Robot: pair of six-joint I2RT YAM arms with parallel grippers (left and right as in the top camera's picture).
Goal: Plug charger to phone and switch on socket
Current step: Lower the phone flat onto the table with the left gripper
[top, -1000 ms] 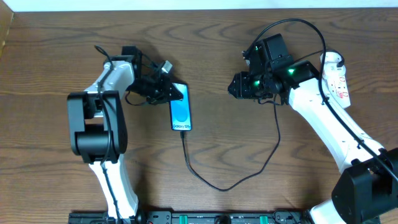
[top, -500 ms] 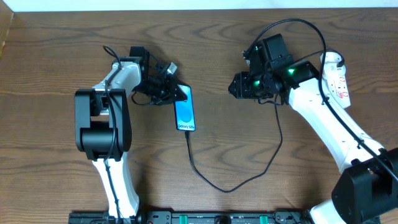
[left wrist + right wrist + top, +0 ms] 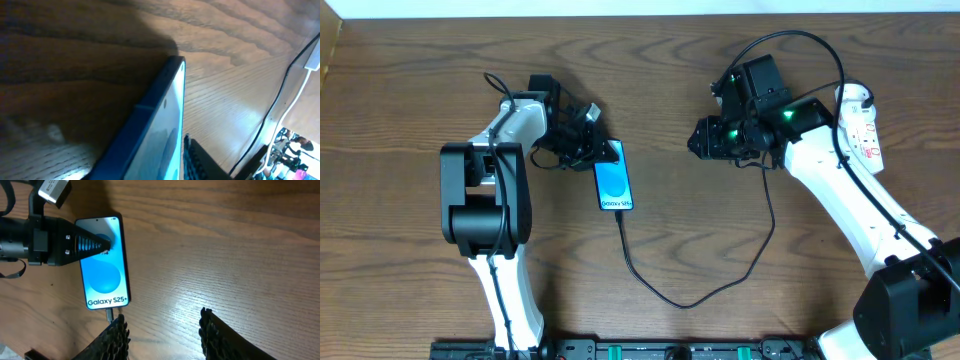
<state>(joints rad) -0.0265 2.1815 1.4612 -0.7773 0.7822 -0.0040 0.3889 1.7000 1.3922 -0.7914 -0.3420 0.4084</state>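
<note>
At table center-left, phone (image 3: 613,182) lies flat, charger (image 3: 720,280) apparently seated in its lower end. Left gripper (image 3: 592,148) reaches over its top edge, probably steadying it; jaw width cannot be told. Right gripper (image 3: 162,322) hovers part-open, empty; socket (image 3: 861,125), far right, presumably awaits switching.

Left wrist view: phone (image 3: 162,130) blurred, cut off at 6 o'clock. Overhead: socket (image 3: 868,135) switch position too small to tell.
</note>
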